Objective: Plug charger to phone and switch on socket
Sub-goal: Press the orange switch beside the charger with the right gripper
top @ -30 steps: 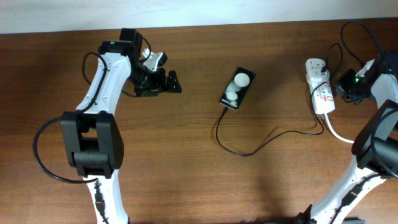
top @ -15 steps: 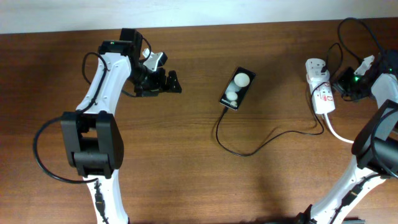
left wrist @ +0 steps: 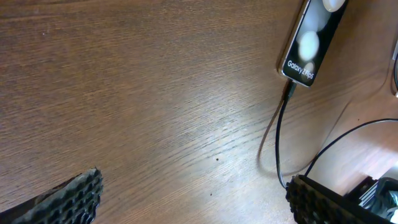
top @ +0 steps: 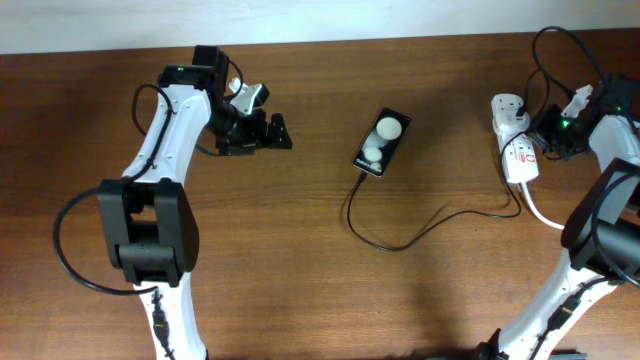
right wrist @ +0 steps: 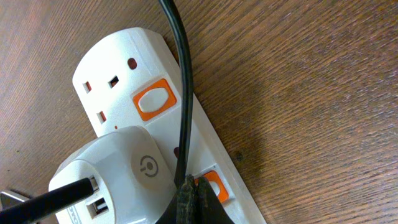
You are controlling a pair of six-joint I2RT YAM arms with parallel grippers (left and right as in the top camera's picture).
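Overhead, I see the phone (top: 381, 142) lying face up and tilted near the middle of the table (top: 300, 290). The charger (top: 400, 245) leaves its lower end, loops across the wood and runs over to the socket (top: 522, 160) on the right.

My left gripper (top: 268, 131) hovers well to the left of the phone. On the left wrist camera its ribbed pads (left wrist: 68, 196) sit far apart at the bottom corners, so it is wide open and holds nothing. In that view the cable tip meets the phone's bottom edge.

My right gripper (top: 548, 133) is just beside the socket. On the right wrist camera its dark fingertips (right wrist: 200, 200) appear pressed together, with nothing between them that I can make out. They sit right at the orange switch (right wrist: 216, 185) next to the white adapter (right wrist: 118, 171), which is seated in the strip. I cannot tell whether they press it. A second orange switch (right wrist: 154, 98) sits beside the free outlet. A black cable (right wrist: 180, 81) crosses the strip.
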